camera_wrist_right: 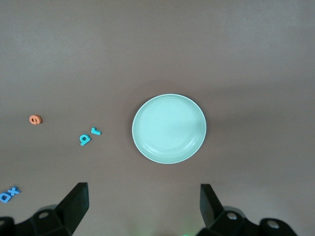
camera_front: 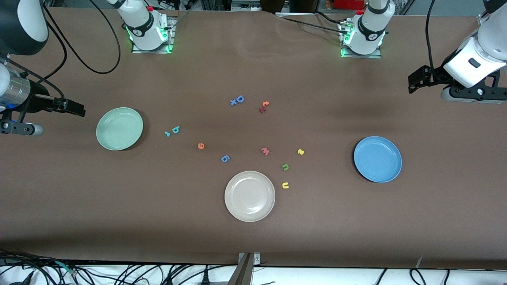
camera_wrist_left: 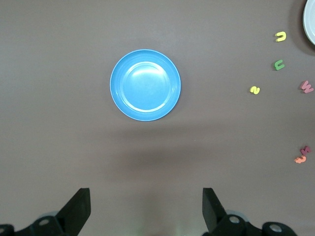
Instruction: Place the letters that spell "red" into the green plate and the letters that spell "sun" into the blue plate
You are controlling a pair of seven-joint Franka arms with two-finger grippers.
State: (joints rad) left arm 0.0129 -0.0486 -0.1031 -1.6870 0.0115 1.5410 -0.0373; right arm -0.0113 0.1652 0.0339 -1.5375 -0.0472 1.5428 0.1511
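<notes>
The green plate (camera_front: 119, 128) (camera_wrist_right: 169, 128) lies toward the right arm's end and holds nothing. Beside it on the table are the teal "r" (camera_front: 167, 133) (camera_wrist_right: 96, 132), teal "d" (camera_front: 176, 129) (camera_wrist_right: 85, 139) and orange "e" (camera_front: 201, 146) (camera_wrist_right: 35, 119). The blue plate (camera_front: 377, 159) (camera_wrist_left: 145, 84), also bare, lies toward the left arm's end. Near it are the yellow "s" (camera_front: 300, 152) (camera_wrist_left: 254, 90), green "n" (camera_front: 285, 167) (camera_wrist_left: 279, 64) and yellow "u" (camera_front: 285, 185) (camera_wrist_left: 280, 36). My right gripper (camera_front: 77, 107) (camera_wrist_right: 142, 206) hovers open over the table by the green plate. My left gripper (camera_front: 414, 82) (camera_wrist_left: 146, 209) hovers open by the blue plate.
An off-white plate (camera_front: 249, 196) sits nearest the front camera, mid-table. Loose extra letters lie around the middle: a blue "D" (camera_front: 239, 99) with an "x", a blue "g" (camera_front: 225, 158), a pinkish "w" (camera_front: 265, 151) and an orange-red pair (camera_front: 264, 106).
</notes>
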